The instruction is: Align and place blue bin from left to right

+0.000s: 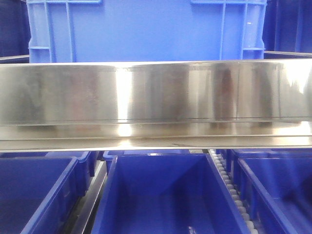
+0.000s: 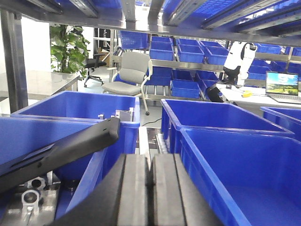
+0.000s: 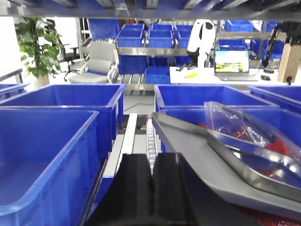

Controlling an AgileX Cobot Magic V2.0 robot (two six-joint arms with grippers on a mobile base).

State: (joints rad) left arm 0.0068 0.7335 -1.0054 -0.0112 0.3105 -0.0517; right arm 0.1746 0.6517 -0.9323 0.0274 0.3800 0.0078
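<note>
The blue bin (image 1: pixel 146 29), a large bright crate with smooth walls and ribbed corners, stands on the upper shelf behind a steel beam (image 1: pixel 156 92); only its front wall shows. Neither gripper appears in the front view. In the left wrist view my left gripper (image 2: pixel 149 162) is shut with nothing between its pads, low over the gap between two darker bins. My right gripper (image 3: pixel 151 165) is likewise shut and empty, above a roller rail (image 3: pixel 151 136) between bins.
Darker blue bins (image 1: pixel 165 195) fill the lower shelf. A black bar (image 2: pixel 61 146) slants over the left bin (image 2: pixel 75 106). A grey tray (image 3: pixel 202 155) with a steel pan and a plastic bag (image 3: pixel 244 125) lies in the right bin. Shelf rails hang overhead.
</note>
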